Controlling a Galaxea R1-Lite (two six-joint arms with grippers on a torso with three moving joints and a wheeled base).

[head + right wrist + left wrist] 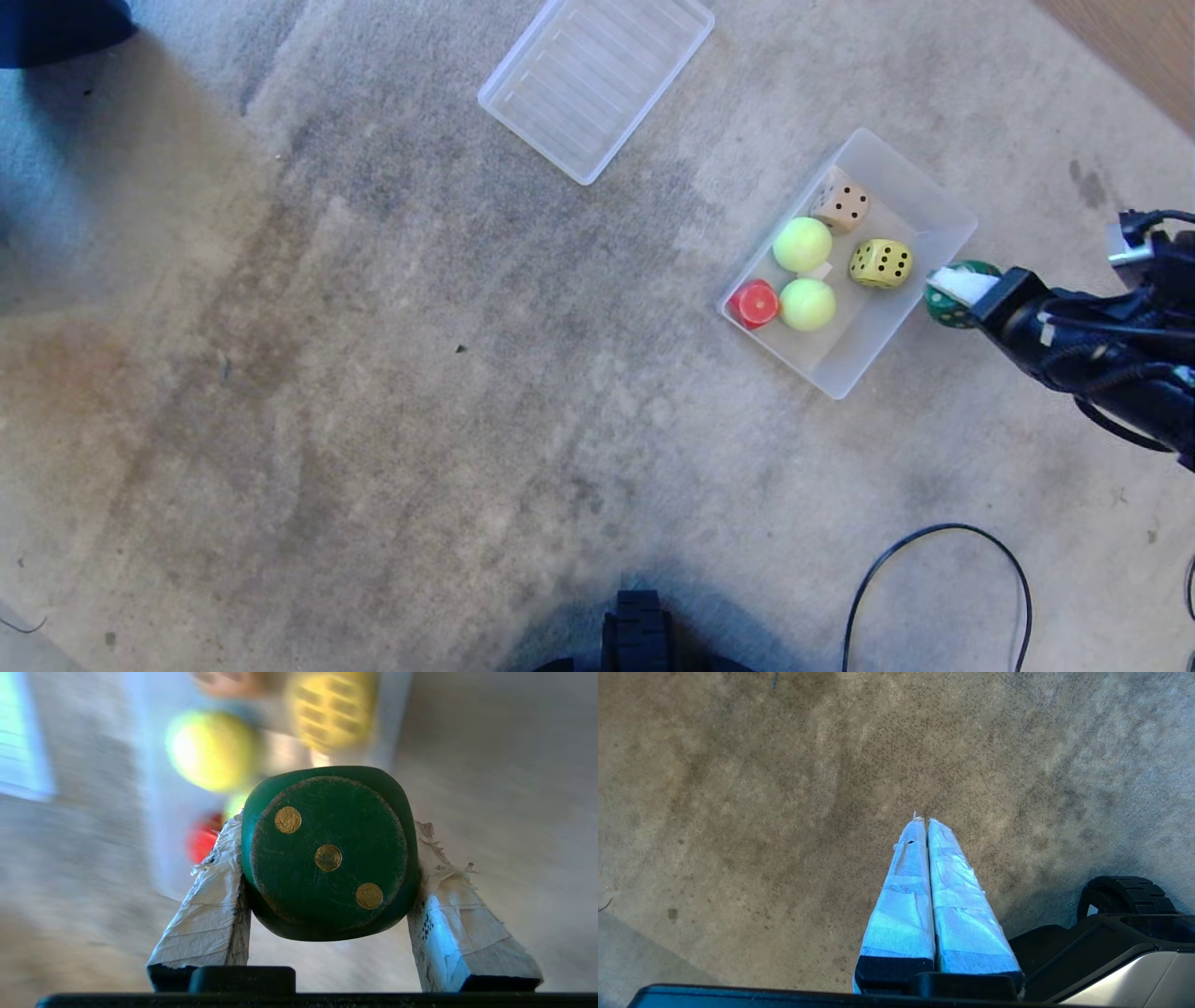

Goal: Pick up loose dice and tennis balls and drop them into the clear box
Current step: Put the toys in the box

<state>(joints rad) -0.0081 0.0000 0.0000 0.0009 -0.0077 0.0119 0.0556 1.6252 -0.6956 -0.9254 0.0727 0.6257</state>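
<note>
One dark green die (327,854) with three gold dots is sitting squeezed in my right claw (954,294), just beside the clear box (920,201) at its 3 o'clock wall.

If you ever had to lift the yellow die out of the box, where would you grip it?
Take the yellow die from above, fingers on two opposite flat faces. It sits near the clear box's wall, so a side approach looks blocked.
</note>
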